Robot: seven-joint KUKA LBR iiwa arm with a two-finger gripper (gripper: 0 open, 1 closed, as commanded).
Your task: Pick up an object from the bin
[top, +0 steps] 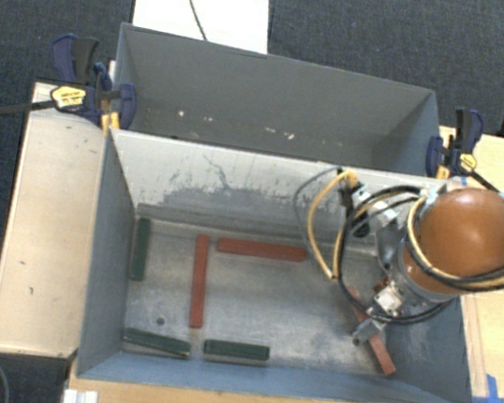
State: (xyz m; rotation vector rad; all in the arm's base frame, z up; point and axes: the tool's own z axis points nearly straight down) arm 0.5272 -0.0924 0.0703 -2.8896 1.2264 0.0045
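Bin [236, 184] floor: one green bar [140, 247] at 9 o'clock, two green ones [156, 344] at 7, two red bars [198, 282] near the middle, all flat and apart, so easy pickings. Claw [368, 334] sits low at 4 o'clock over the corner red bar [384, 357], probably its target. Can't tell if it's open or closed.

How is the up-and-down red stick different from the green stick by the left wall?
The red stick is red, the green stick dark green. The red stick looks longer than the green stick. The green stick lies beside the bin's left wall, the red stick nearer the middle. Both are thin bars lying flat, pointing the same way.
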